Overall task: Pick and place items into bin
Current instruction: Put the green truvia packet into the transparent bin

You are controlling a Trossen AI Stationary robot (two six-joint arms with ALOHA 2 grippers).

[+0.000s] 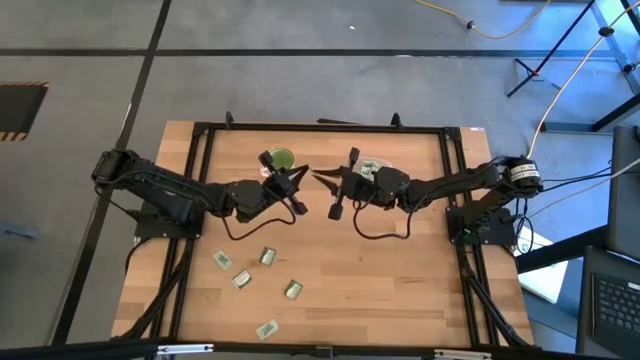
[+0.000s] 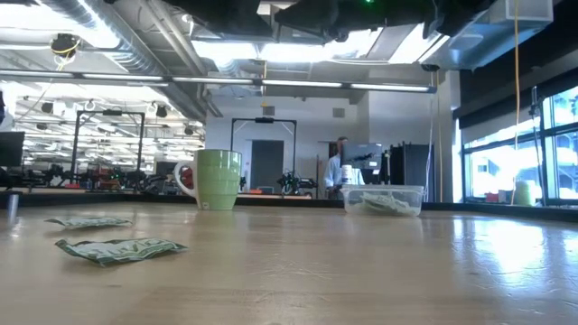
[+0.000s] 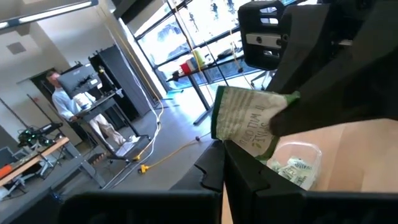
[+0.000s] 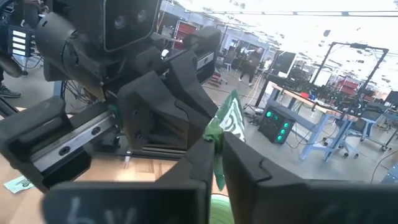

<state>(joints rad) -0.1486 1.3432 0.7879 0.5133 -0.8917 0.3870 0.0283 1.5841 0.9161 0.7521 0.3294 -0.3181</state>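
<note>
I am passing one packet [image 3: 249, 121] mid-air, both my left hand [image 1: 303, 176] and right hand [image 1: 322, 178] pinching it, while the bin [image 2: 383, 199] at 12 o'clock is holding some and five loose packets [image 1: 266, 257] are waiting at 7 o'clock on the table [image 1: 400, 280].

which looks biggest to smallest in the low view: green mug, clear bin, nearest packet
1. Green mug
2. Clear bin and nearest packet: alike in apparent size. The packet lies much closer to the camera, so it looks enlarged.
</note>
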